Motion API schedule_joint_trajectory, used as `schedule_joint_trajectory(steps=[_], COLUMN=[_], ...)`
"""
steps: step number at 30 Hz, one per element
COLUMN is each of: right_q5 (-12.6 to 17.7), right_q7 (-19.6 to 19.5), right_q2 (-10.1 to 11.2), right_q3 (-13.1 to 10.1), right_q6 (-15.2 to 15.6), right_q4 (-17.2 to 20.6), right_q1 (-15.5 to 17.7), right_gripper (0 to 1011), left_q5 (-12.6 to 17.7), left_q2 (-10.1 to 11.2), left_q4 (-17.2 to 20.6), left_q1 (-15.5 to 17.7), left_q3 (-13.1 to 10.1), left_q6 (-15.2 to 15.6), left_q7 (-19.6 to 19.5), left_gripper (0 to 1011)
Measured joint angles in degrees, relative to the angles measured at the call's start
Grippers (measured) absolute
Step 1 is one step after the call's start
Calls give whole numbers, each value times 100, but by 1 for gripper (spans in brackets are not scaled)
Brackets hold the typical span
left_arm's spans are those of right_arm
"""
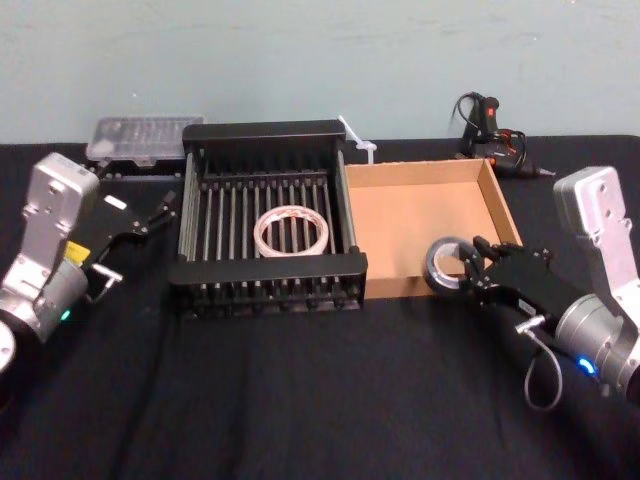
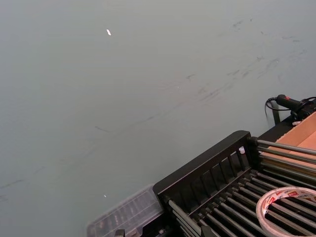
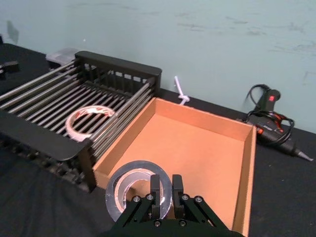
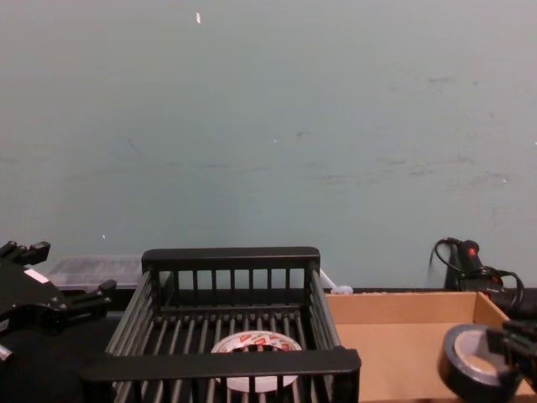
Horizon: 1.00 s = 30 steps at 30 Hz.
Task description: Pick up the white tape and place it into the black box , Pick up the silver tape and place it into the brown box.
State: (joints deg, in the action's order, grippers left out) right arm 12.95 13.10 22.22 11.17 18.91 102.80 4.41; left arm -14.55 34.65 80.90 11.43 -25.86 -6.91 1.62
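Now, done: we see the white tape flat on the black box's slats.
Left to do: we hold the silver tape clamped in our right gripper over the near edge of the brown box, not yet released.
Left gripper: beside the black box, fingers apart, empty.
Count: we count two tapes, two boxes.

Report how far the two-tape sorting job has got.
Done: the white tape lies flat on the slatted bottom of the black box. In hand: the right gripper holds the silver tape upright over the near edge of the brown box. Left: lowering and releasing that roll inside the tray. The left gripper sits idle beside the black box, open and holding nothing.
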Motion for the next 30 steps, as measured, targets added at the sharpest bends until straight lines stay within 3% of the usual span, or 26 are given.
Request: schedule_joint_trajectory(steps=[11,18,30], right_q5=[-27,-89,-215], right_q7=[-29,-117,49], right_q2=[-189,-384,-501], right_q3=[-79,-96,21], right_q6=[36,65,6], right_q4=[-311,-715,-1503], right_q1=[-337,-661,-1280], right_gripper=[148,148,148], left_q5=[0,0,0], left_q2=[0,0,0], left_q4=[0,0,0], left_q1=[0,0,0], left_q3=[0,0,0], left_q6=[0,0,0], left_q7=[0,0,0], left_gripper=[1001,1001,1001])
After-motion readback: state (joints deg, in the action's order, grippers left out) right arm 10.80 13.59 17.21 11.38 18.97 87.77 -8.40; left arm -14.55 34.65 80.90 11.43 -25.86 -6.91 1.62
